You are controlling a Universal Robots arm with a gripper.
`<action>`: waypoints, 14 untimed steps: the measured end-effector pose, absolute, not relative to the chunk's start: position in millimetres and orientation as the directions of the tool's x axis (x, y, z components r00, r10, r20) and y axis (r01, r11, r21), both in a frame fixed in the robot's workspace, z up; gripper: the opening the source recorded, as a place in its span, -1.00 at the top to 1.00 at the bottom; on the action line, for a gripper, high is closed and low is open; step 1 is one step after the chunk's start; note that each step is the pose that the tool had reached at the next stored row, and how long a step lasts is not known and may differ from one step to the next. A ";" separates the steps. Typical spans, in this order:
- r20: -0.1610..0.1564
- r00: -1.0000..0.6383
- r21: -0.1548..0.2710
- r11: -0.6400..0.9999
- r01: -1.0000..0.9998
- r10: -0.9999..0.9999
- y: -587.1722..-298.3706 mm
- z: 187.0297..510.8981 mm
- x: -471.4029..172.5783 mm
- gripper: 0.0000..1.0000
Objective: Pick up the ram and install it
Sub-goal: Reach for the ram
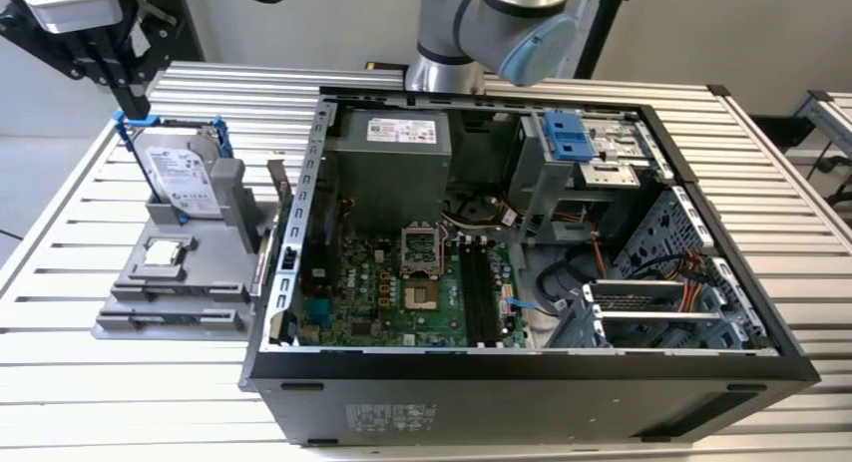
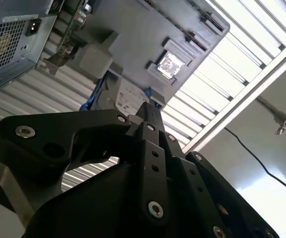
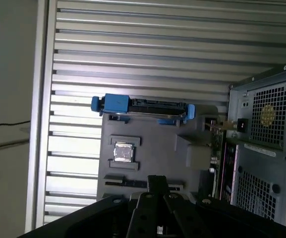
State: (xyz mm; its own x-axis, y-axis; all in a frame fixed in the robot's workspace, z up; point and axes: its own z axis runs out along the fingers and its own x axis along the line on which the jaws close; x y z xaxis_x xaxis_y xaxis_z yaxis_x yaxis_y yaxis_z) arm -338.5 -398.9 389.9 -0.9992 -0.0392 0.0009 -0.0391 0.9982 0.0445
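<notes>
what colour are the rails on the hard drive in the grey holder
Blue. The rails on the hard drive show best in the first wrist view.

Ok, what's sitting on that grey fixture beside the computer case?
On the grey fixture, a silver hard drive with blue rails stands upright and a small square chip lies flat in a recess. The slot under the drive is covered.

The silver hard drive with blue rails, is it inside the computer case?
No, the hard drive stands in a grey holder outside the case.
</notes>
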 end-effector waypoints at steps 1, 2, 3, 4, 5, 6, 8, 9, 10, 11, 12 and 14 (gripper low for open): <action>0.001 -1.000 0.045 0.999 -0.031 -0.031 -399.0 389.6 -338.5 1.00; 0.001 -1.000 0.044 0.999 -0.025 -0.025 -399.5 389.5 -338.6 1.00; 0.001 -1.000 0.044 0.999 -0.019 -0.019 -400.2 389.4 -338.6 1.00; 0.001 -1.000 0.045 0.999 -0.015 -0.015 -401.1 389.3 -338.5 1.00; 0.001 -1.000 0.045 0.999 -0.013 -0.013 -402.8 389.3 -338.7 1.00; 0.001 -1.000 0.045 0.999 -0.013 -0.013 -405.0 389.2 -339.1 1.00; 0.001 -1.000 0.045 0.999 -0.012 -0.012 -409.3 389.2 -339.9 1.00; 0.001 -1.000 0.045 0.999 -0.011 -0.011 -411.5 389.2 -340.2 1.00; 0.001 -1.000 0.045 0.999 -0.010 -0.010 -413.5 389.1 -340.5 1.00; 0.001 -1.000 0.045 0.999 -0.009 -0.009 -415.6 389.1 -340.8 1.00; 0.001 -1.000 0.045 0.999 -0.008 -0.008 -417.6 389.1 -341.1 1.00; 0.001 -1.000 0.045 0.999 -0.007 -0.007 -421.6 389.0 -341.6 1.00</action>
